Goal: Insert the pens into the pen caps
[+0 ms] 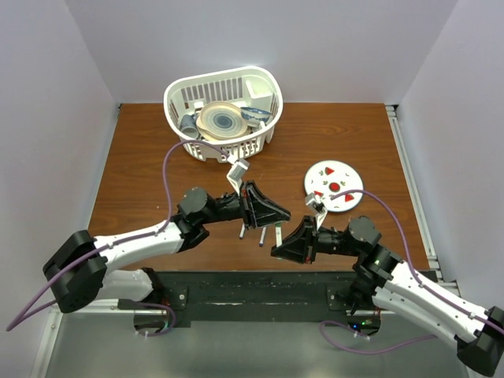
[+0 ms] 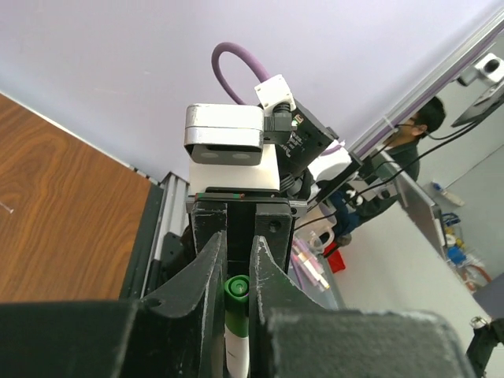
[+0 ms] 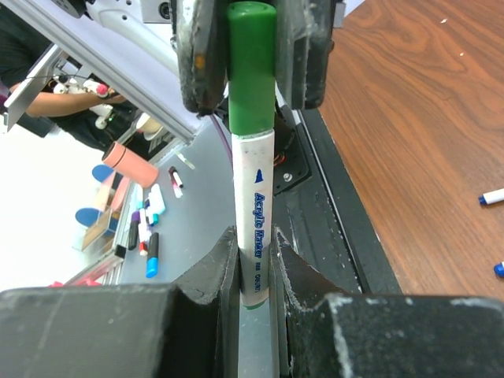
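Note:
A white-barrelled pen [image 3: 256, 213] with a green pen cap [image 3: 252, 71] on its far end spans the gap between my two grippers, above the table's front edge. My right gripper [image 3: 254, 236] is shut on the barrel's lower part. My left gripper [image 2: 237, 252] is closed round the green cap [image 2: 236, 290], its jaws against the cap's sides. From the top view the left gripper [image 1: 283, 214] and right gripper [image 1: 277, 248] meet tip to tip, with the held pen [image 1: 278, 233] between them. Two more pens [image 1: 241, 231] [image 1: 262, 236] lie on the table close by.
A white basket [image 1: 236, 148] holding dishes stands at the back of the wooden table. A white plate [image 1: 346, 177] with red pieces sits to the right of centre. The table's black front edge [image 3: 339, 205] runs just under the grippers.

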You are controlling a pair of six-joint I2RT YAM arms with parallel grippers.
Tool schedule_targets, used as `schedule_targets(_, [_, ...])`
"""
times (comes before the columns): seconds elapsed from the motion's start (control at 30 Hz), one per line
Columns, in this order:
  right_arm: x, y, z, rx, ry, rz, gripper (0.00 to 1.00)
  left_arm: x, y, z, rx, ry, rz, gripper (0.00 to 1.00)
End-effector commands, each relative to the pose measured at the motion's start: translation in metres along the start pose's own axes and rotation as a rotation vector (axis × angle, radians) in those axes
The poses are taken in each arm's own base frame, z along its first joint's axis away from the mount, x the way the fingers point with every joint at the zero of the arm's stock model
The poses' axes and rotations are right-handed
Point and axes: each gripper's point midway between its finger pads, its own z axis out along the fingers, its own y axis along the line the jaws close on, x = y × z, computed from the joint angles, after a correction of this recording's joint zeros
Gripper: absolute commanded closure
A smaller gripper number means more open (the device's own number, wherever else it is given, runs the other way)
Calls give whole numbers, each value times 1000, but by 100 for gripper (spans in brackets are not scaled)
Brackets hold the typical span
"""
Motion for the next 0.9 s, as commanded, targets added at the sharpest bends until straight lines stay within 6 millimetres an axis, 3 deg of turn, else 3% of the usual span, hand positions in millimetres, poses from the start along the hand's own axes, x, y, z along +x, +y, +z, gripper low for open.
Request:
schedule_targets(0.0, [-44,6,2,47,-142,-73,100,14,-22,-11,127,6,-75,100])
schedule_targets(0.2, [-86,1,8,147,-236,-113,100,52,-1,-26,45,37,-142,100])
schedule_targets(0.3, [-111,8,15,148,-287,-136,100,69,7,-32,11,64,-147,100])
schedule_targets(0.43, [-129,-4,21,231,-307,-143,100,90,20,-40,-53,101,-134,100])
schedule_targets(0.57, [-144,-1,25,239,-323,-182,100,103,18,-51,-34,127,-102,100])
schedule_targets(0.63, [-155,10,27,214,-328,-200,100,106,12,-57,-5,129,-97,100])
schedule_targets(0.87, [-177,24,33,179,-358,-211,100,118,-17,-61,114,144,-147,100])
